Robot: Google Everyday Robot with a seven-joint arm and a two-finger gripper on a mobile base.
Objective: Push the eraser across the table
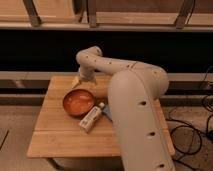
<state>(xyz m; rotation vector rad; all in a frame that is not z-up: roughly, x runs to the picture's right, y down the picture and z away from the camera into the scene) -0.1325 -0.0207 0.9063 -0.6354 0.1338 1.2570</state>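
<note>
One gripper (82, 79) hangs over the far edge of the table (55, 140); it is open. White oblong item (91, 119), markings unreadable, lies just beside the orange bowl (78, 102), nearer the camera.

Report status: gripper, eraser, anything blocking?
Gripper over table's far edge, behind orange bowl. Eraser beside bowl's near rim, apart from gripper. Bowl sits between gripper and eraser.

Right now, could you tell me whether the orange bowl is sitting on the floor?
No, the orange bowl rests on the table, just in front of the gripper, which hangs over the table's far side.
</note>
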